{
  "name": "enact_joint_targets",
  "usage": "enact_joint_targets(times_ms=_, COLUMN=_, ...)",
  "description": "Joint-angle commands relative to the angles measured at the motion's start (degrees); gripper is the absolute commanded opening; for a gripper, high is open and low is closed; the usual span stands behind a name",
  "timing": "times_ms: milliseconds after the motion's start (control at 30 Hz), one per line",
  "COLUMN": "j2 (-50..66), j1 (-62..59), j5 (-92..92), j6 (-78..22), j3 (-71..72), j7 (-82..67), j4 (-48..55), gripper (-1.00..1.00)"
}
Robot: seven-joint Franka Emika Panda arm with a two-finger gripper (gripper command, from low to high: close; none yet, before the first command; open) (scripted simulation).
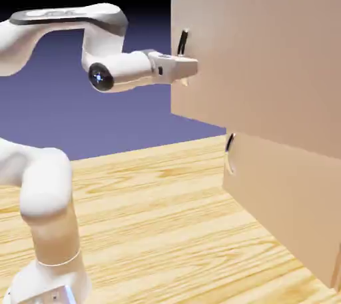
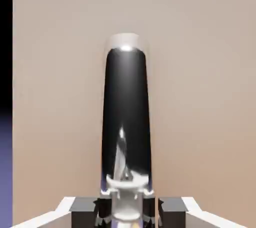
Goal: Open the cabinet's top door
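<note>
The beige cabinet point(image 1: 286, 189) stands at the exterior view's right. Its top door point(image 1: 206, 89) juts out to the left, well past the lower door beneath it, so it stands partly swung out. A dark bar handle point(image 1: 182, 41) sits near that door's left edge. My gripper point(image 1: 191, 73) reaches in level from the left and meets the handle's lower end. In the hand view the glossy black handle point(image 2: 126, 117) rises large between the grey fingertips point(image 2: 85, 207), with my gripper point(image 2: 127, 211) still open around it and the top door point(image 2: 200, 72) filling the background.
The lower door carries its own dark handle point(image 1: 229, 153), below and to the right of my hand. The wooden table point(image 1: 160, 223) stretches from the arm's base to the cabinet's foot. A dark strip of backdrop point(image 2: 6, 72) shows past the door's edge.
</note>
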Motion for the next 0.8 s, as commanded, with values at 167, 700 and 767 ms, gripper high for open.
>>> enact_joint_targets(times_ms=167, j2=-8.47, j1=5.54, j5=-14.92, j6=-3.95, j3=-9.41, j7=7.94, j4=-6.64, gripper=-1.0)
enact_joint_targets(times_ms=700, j2=-25.75, j1=0.53, j5=-53.71, j6=-29.0, j3=-37.63, j7=23.49, j4=-13.46, gripper=-1.0)
enact_joint_targets(times_ms=767, j2=-26.08, j1=-0.36, j5=-57.76, j6=-32.75, j3=-41.78, j7=24.05, j4=-12.69, gripper=-1.0)
